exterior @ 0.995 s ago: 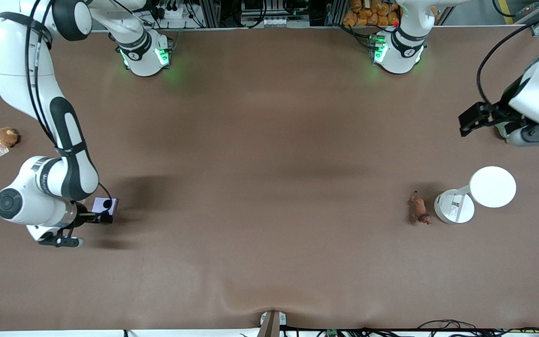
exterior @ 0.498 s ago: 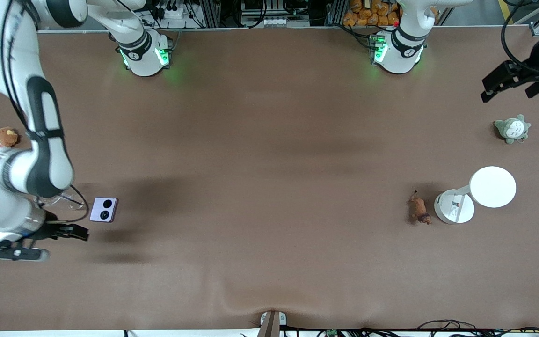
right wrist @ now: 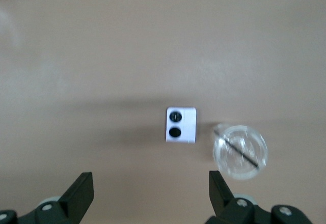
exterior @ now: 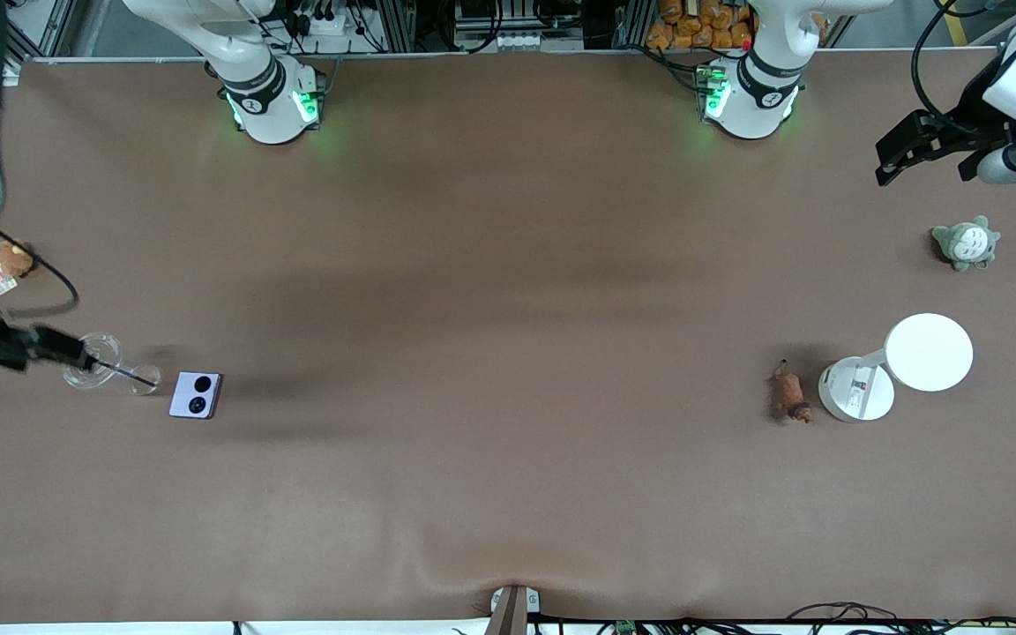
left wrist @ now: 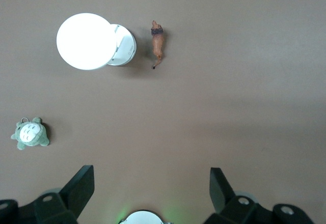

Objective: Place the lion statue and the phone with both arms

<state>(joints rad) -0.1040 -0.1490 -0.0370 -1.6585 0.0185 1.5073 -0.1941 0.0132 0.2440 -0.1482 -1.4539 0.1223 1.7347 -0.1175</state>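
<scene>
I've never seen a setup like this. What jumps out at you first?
A wide brown table, nearly bare. At the right arm's end a lilac phone lies flat beside a clear glass; at the left arm's end a tiny lion statue lies beside a white lamp. Both hands, left and right, hang open, holding nothing.

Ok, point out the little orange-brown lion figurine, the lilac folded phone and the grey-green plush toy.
orange-brown lion figurine (exterior: 790, 394): front view, on its body.
lilac folded phone (exterior: 196, 394): front view, middle of its face.
grey-green plush toy (exterior: 965, 242): front view, on its pale belly.
</scene>
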